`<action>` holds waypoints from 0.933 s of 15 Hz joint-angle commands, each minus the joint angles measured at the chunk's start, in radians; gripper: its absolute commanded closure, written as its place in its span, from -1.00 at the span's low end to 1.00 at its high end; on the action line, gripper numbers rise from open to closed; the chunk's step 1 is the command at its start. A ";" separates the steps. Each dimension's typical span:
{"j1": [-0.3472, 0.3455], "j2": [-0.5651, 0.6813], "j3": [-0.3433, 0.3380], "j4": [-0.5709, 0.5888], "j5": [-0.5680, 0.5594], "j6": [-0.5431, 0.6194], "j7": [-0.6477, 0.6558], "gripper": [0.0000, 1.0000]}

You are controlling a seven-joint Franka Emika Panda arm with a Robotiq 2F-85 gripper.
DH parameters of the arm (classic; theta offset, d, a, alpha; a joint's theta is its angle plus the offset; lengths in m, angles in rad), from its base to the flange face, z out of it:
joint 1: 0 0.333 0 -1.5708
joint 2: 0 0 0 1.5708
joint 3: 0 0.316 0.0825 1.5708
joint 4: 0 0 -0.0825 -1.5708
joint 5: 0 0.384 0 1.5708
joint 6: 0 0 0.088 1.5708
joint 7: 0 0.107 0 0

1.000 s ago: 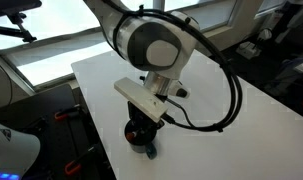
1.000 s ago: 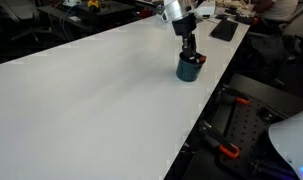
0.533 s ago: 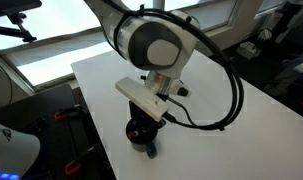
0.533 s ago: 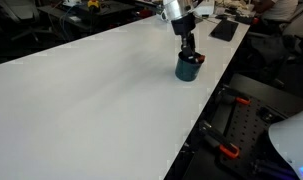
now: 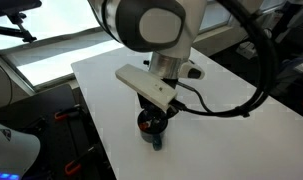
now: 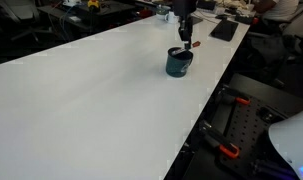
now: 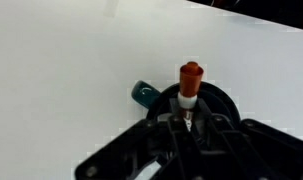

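Note:
A dark teal mug stands on the white table near its edge, also seen under the arm. In the wrist view its dark opening and teal handle show. My gripper hangs just above the mug and is shut on a marker with a white body and an orange-red cap. The marker's cap end points sideways and slightly up over the mug's opening; in an exterior view the marker is a small red tip below the gripper. The wrist camera mount hides the fingers in an exterior view.
The table edge runs close beside the mug, with black and orange equipment below it. A dark flat object lies at the table's far end. A black cable loops from the wrist.
My gripper has risen from inside the mug to just above it, with the marker still in its grip. The mug has shifted a little on the table.

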 commanded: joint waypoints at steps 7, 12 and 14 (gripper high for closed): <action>-0.010 -0.228 -0.032 -0.086 -0.008 0.055 0.014 0.90; -0.007 -0.189 -0.036 -0.021 0.023 0.043 -0.029 0.90; -0.006 -0.160 -0.037 0.008 0.046 0.040 -0.050 0.90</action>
